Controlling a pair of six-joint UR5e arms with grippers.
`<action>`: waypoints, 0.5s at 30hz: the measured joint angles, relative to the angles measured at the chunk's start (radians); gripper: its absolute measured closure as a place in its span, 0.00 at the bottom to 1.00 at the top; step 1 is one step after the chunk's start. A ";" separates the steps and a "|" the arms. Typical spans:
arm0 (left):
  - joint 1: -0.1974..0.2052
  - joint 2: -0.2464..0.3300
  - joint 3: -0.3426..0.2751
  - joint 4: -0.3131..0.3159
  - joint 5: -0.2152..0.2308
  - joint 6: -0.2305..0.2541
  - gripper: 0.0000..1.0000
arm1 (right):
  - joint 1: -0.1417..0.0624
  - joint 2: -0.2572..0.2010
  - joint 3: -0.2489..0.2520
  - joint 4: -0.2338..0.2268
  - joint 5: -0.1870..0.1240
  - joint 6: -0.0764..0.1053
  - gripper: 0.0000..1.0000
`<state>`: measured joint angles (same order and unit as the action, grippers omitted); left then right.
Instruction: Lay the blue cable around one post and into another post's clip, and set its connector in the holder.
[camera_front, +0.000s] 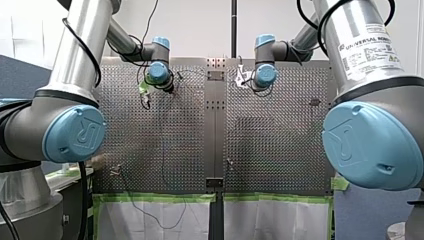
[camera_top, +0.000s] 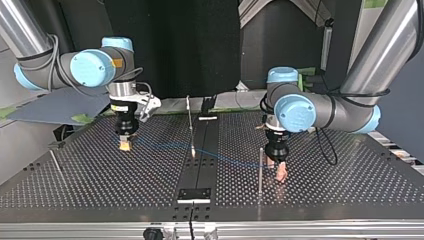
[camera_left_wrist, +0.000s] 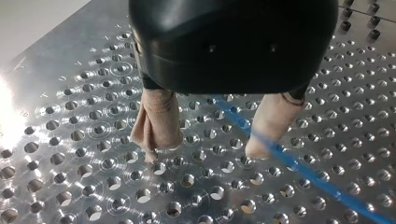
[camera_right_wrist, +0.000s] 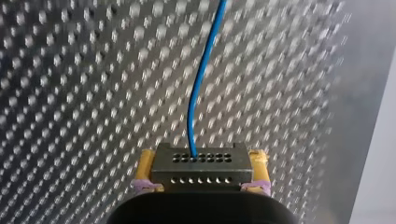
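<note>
High over the table (camera_top: 350, 190), my right tool (camera_top: 125, 145) is pinching the connector (camera_right_wrist: 201, 165), I'd guess to keep the line taut for routing. My left tool (camera_left_wrist: 205, 150) is spread wide near a post (camera_top: 260, 170), one of its fingers (camera_left_wrist: 271, 121) touching the blue cable (camera_right_wrist: 190, 126). Cable runs lengthwise across the top view, leaving the connector in the right tool's jaws.

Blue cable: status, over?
Right gripper jaws shut on connector. Left gripper jaws open, blue cable alongside one finger. Cable spans the table between them, reaching a post. Nothing blocking seen.
</note>
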<state>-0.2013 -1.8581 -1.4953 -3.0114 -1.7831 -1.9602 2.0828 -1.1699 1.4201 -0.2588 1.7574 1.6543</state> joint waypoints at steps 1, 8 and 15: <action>0.000 0.000 0.000 0.000 0.000 0.000 0.00 | -0.004 0.000 0.007 -0.007 0.006 0.006 0.99; -0.008 0.001 0.000 0.000 0.000 0.003 0.00 | -0.038 0.002 0.077 -0.077 0.043 0.074 0.99; -0.019 0.000 0.000 0.000 -0.001 0.004 0.00 | -0.060 0.029 0.146 -0.146 0.087 0.078 0.99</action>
<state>-0.2208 -1.8576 -1.4953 -3.0114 -1.7837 -1.9558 2.0230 -1.1408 1.5662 -0.4048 1.8443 1.7326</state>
